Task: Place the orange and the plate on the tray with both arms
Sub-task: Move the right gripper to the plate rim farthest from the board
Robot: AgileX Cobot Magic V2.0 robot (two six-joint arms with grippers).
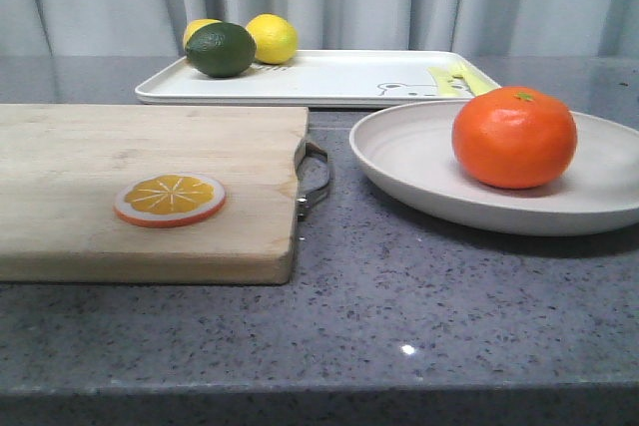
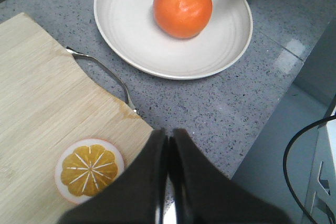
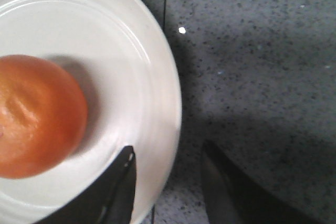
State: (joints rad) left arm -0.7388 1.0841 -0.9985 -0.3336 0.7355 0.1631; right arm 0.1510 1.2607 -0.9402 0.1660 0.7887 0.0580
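Lower left: orange slice [image 1: 170, 199] on wooden cutting board [image 1: 150, 187]. Right: orange [image 1: 514, 137] in plate [image 1: 419, 172] on worktop [image 1: 399, 316]. Top: tray [image 1: 329, 77] carrying lime [image 1: 220, 50], lemons [image 1: 272, 38]. Left end effector [image 2: 168, 182] pressed together; right end effector [image 3: 167, 182] apart, straddling plate rim.

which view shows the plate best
The left wrist view: most of the plate is seen from above, rim cut off at the top edge, with the orange on it. The front view shows the plate at a low angle, cut off at the right edge. The right wrist view shows only part of its rim, blurred.
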